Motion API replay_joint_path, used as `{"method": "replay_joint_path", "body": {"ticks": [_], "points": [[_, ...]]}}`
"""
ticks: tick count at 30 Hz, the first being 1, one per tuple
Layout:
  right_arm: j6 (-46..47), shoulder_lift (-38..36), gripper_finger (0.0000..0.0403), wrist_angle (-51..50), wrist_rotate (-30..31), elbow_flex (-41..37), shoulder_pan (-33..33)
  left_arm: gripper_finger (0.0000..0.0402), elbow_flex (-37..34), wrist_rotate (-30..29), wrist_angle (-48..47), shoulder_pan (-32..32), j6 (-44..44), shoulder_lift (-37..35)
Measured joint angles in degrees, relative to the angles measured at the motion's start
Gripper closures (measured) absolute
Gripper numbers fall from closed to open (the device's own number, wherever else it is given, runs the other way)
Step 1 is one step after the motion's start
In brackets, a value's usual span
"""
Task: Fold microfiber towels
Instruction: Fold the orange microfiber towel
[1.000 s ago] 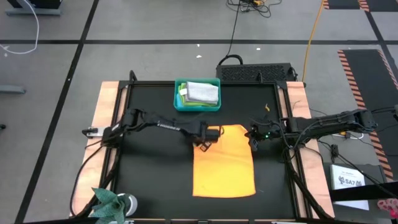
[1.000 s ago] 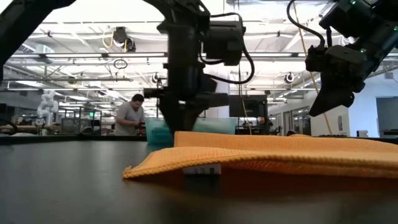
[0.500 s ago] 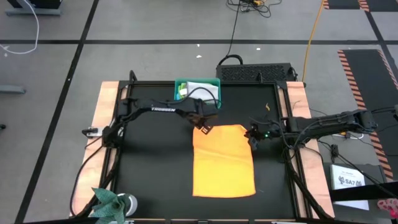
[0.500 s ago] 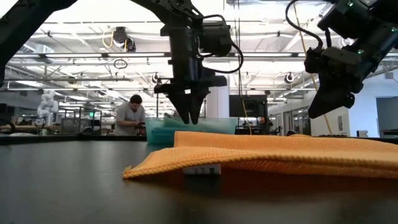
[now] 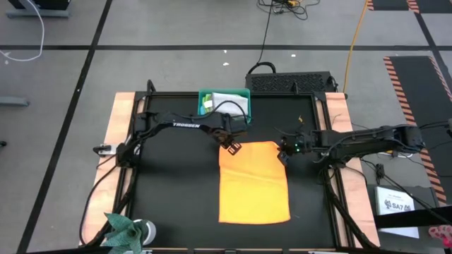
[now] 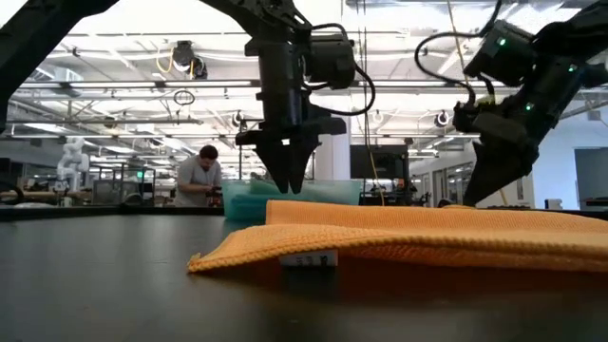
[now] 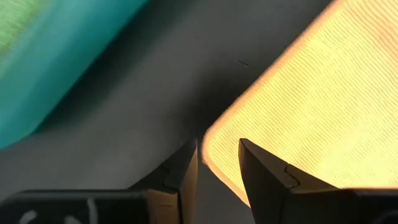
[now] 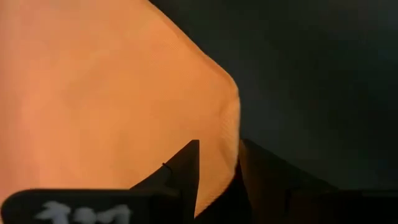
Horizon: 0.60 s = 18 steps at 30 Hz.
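An orange-yellow microfiber towel lies flat on the black mat, with a small white tag at its near edge. My left gripper hangs open just above the towel's far left corner, fingers pointing down and clear of the cloth in the low view. My right gripper stands open at the far right corner, its fingertips low by the towel's top. My right gripper comes from above at the towel's far right corner, whose edge shows in the gap between the two fingers. I cannot tell whether the fingertips touch the cloth. The towel lies flat on the mat.
A teal plastic bin stands at the mat's far edge, holding a folded light grey towel and a lime green one. A green plant-like thing sits at the near left corner. In the room behind, a person stands.
My left gripper has lifted off the towel and gone a little toward the far edge, ending over the far left corner. My right gripper has come down and toward the left, onto the far right corner. The towel has not moved.
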Motion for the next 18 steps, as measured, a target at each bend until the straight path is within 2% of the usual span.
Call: {"method": "replay_joint_path", "body": {"ticks": [8, 18], "points": [[-1.73, 4.72, 0.0291, 2.35, -1.64, -0.04, -1.62, 0.0282, -0.02, -0.07, -2.65, -0.87, -0.45, 0.00], [-3.01, 5.48, 0.0291, 4.26, -4.52, -0.07, -2.22, 0.0281, -0.07, 0.28, -4.06, -0.94, -2.84, 0.00]]}}
